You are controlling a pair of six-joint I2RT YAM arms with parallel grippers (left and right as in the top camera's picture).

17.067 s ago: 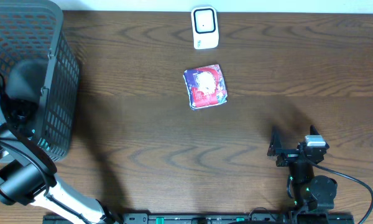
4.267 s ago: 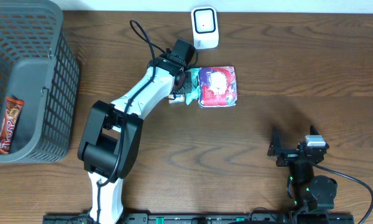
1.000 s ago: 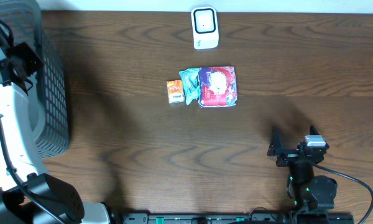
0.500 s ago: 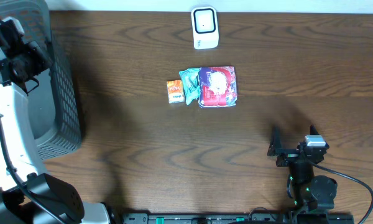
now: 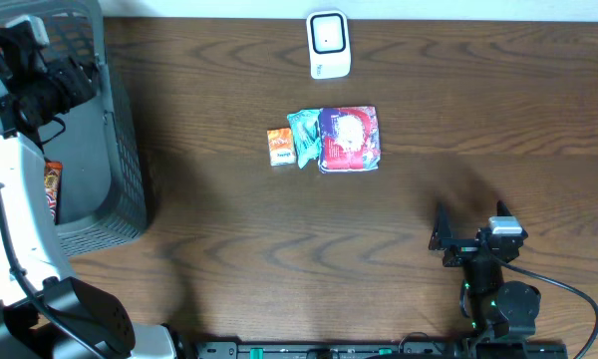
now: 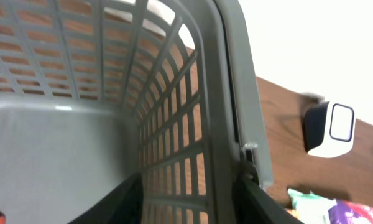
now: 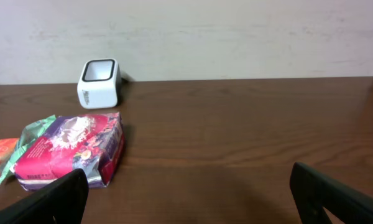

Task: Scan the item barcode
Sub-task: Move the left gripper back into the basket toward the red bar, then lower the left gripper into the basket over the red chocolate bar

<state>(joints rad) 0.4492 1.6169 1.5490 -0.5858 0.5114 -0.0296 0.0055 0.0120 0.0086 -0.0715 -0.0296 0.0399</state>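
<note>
**At mid-desk, three packets under the scanner; left pincer astride the basket wall**

Near the middle of the desk (image 5: 478, 100) three packets lie in a row, edges touching or overlapping. A small orange packet (image 5: 280, 147) is on the left, a green packet (image 5: 304, 138) is in the centre, and a larger red-and-purple pouch (image 5: 349, 139) is on the right. No pincer is near them. Beyond the row, at the far edge of the desk, stands the white scanner (image 5: 329, 44), apart from the packets.

One more item, a wrapped bar (image 5: 53, 190) in red and orange, lies on the floor of the grey basket (image 5: 120, 179) at the left end of the desk. It is partly hidden behind the left arm.

The left pincer (image 6: 191, 177) is at the basket's top, with one finger inside and the other outside and the latticed wall between them. The fingers stand apart. Whether they press on the wall or hang just clear of it I cannot tell. No packet is between them.

The right pincer (image 7: 189, 171) is low at the near right of the desk, well apart from everything. Its jaws are spread wide with nothing between them, and it faces the pouch and the scanner across bare wood.
</note>
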